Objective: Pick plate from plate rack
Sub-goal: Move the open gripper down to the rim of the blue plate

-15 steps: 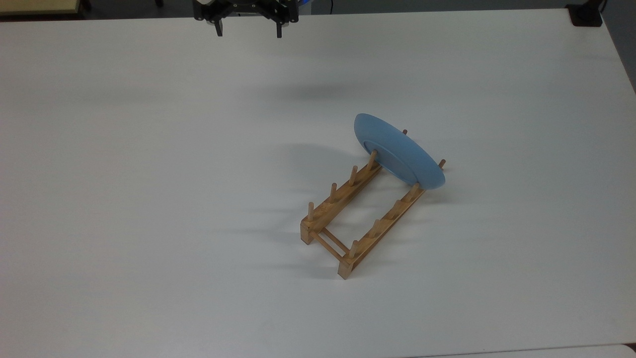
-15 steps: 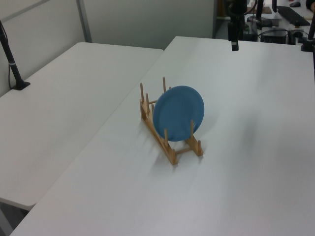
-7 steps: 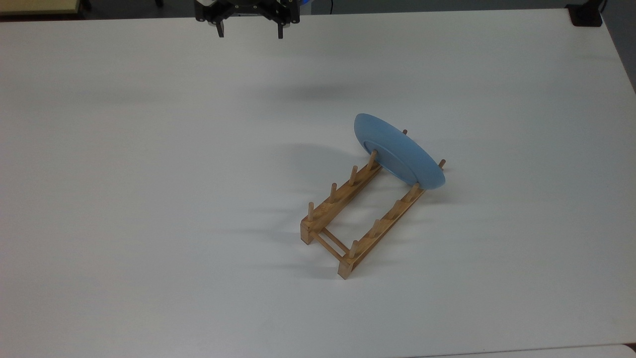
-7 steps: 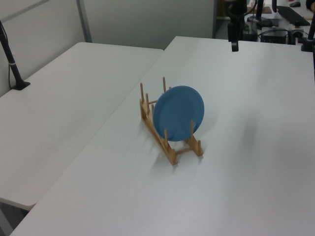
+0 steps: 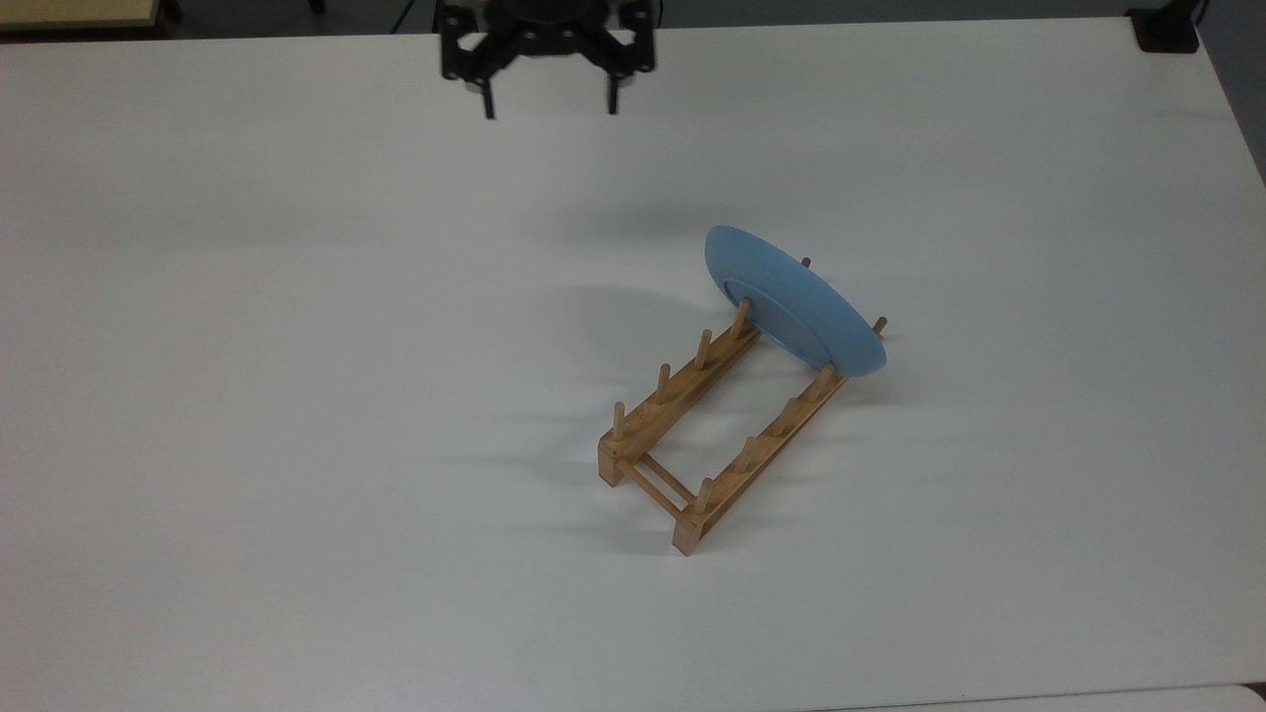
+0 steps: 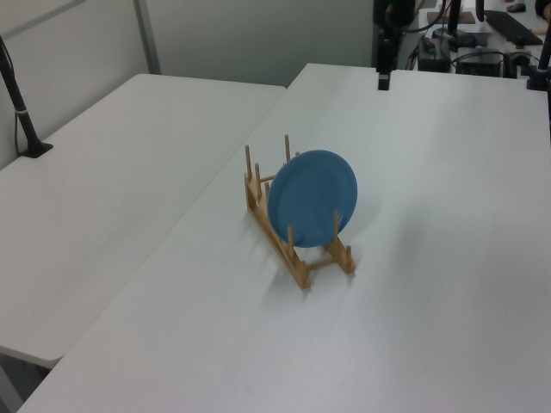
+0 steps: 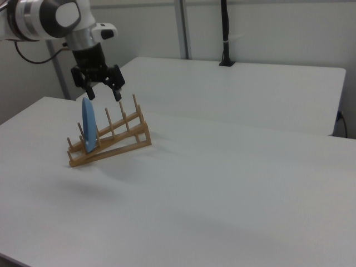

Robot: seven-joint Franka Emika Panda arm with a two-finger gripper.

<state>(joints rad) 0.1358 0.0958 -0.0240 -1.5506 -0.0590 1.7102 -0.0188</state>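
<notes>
In the top view, the pincer is seen spread wide and empty near the counter's far edge. In the left view, the plate is stood in the plate rack mid-counter. In the right view, the approach is judged underway; descent over the rim is required next.

The plate rack is light-brown wood with a smooth finish. The plate looks plain, matt light blue. The table is smooth matt white. The tool is matt black.
</notes>
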